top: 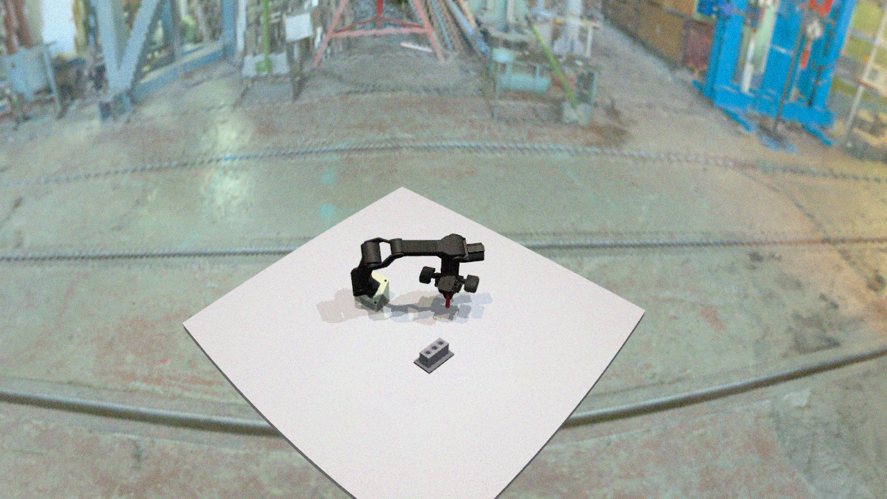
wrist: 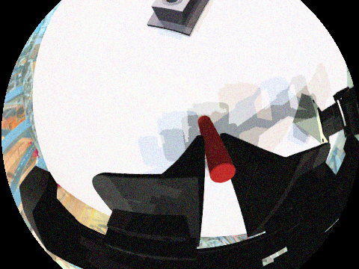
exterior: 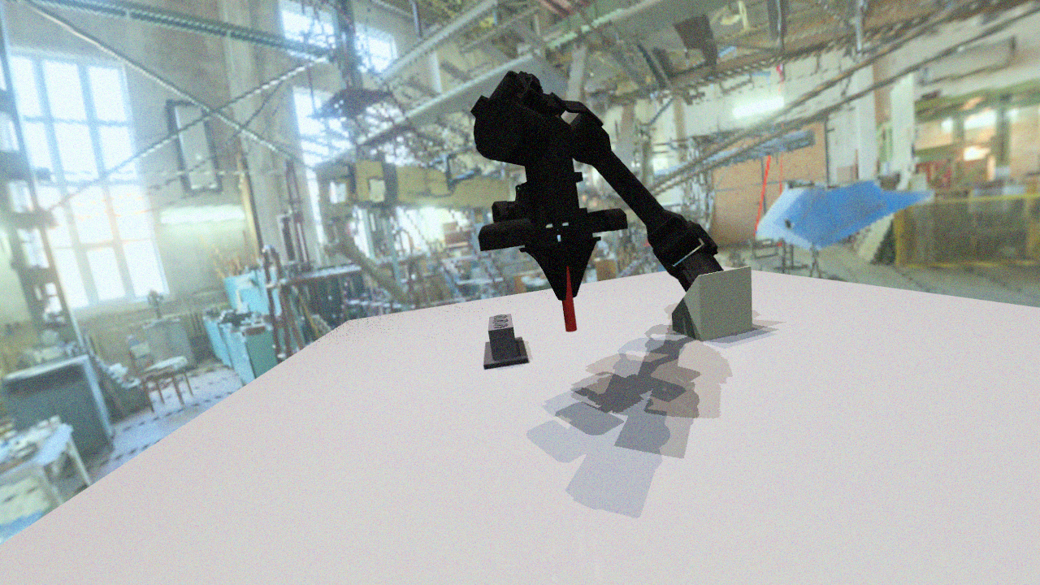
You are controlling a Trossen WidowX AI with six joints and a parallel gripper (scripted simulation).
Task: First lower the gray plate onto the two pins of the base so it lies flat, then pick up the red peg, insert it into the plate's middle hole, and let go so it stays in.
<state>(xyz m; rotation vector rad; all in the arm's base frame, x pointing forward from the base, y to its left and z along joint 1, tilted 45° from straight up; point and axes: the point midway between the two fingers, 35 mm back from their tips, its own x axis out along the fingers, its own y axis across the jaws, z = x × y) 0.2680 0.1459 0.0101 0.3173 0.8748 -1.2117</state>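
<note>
My gripper [top: 448, 296] [exterior: 566, 293] [wrist: 211, 140] is shut on the red peg [top: 448, 303] [exterior: 569, 318] [wrist: 216, 155]. The peg is held roughly upright, its lower end sticking out below the fingertips and raised above the table. The gray plate [top: 436, 356] [exterior: 501, 344] [wrist: 168, 16] is a thick block that looks flat on the darker base [top: 428, 369] [exterior: 518, 354] [wrist: 180, 30]. Three dark round holes show in its top in the top view; no peg stands in the middle one. The base's pins are not visible. Gripper and peg are to one side of the plate, clear of it.
The white table [top: 396, 427] [exterior: 763, 451] [wrist: 97, 75] carries the plate and base. The arm's pale mount [top: 373, 300] [exterior: 721, 304] stands on the far side of the gripper from the plate. The arm's overlapping shadows fall on the table beneath and beside it.
</note>
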